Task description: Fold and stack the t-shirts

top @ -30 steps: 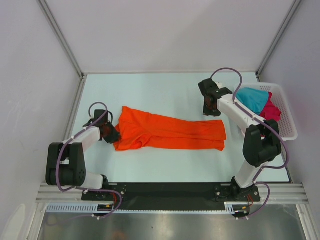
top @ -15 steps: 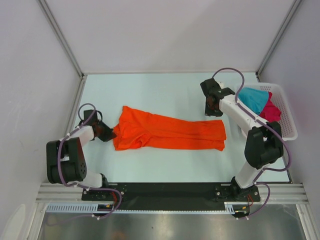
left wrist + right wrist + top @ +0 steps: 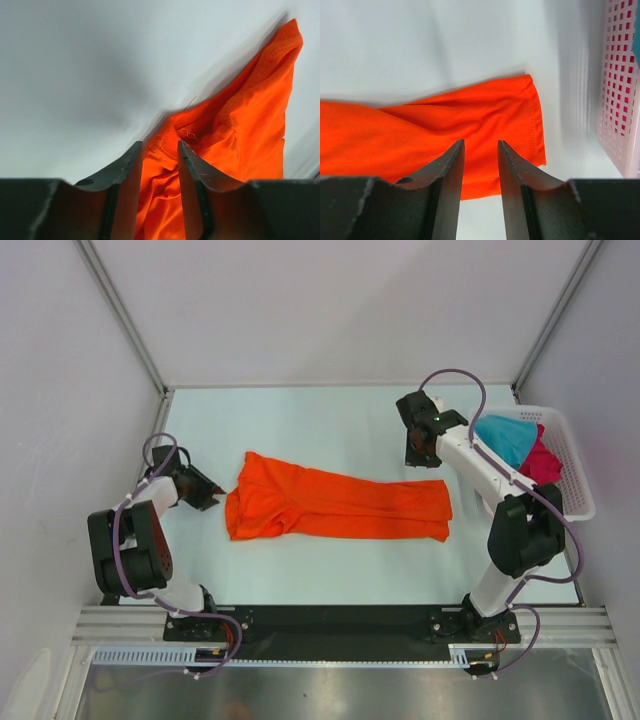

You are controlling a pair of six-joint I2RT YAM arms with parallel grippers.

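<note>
Seen from above, the orange t-shirt [image 3: 340,505] lies as a long narrow strip mid-counter [image 3: 300,430]. The left hand [image 3: 205,495] is just off its left end and the right hand [image 3: 418,455] near its far right corner; only the white basket [image 3: 575,490], holding the teal t-shirt [image 3: 503,438] and magenta t-shirt [image 3: 540,462], crowds the right edge. In the left wrist view the fingers are slightly parted on nothing, a ribbed edge just ahead. The cloth looks light and limp, best pinched at a stitched edge or corner. In the right wrist view parted, empty fingers hover over the hemmed end, with the basket wall close beside.
</note>
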